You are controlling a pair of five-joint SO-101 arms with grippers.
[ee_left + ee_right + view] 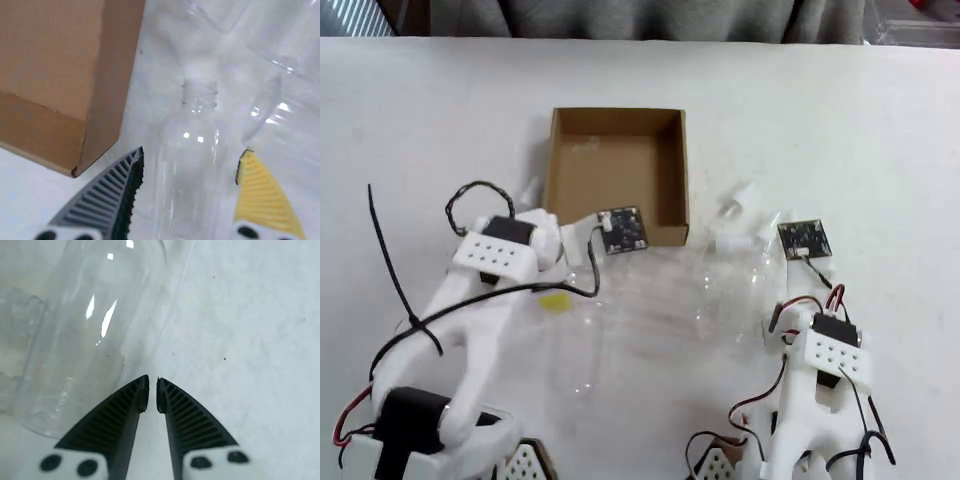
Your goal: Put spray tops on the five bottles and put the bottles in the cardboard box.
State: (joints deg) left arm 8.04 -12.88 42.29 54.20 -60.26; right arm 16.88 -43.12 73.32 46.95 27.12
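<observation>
Cardboard box (615, 180) stands empty. Left gripper (192, 151), fingers spread, straddles an uncapped bottle (200, 95) just beside the box's near corner. Right gripper (151, 382) is closed on nothing beside another bottle (95, 330). Capping and boxing appear wholly outstanding

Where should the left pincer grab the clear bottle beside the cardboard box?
Grip the bottle across its round body, below the shoulder, coming down from above: it seems to lie flat, neck pointing away, and the open left pincer straddles it.
</observation>
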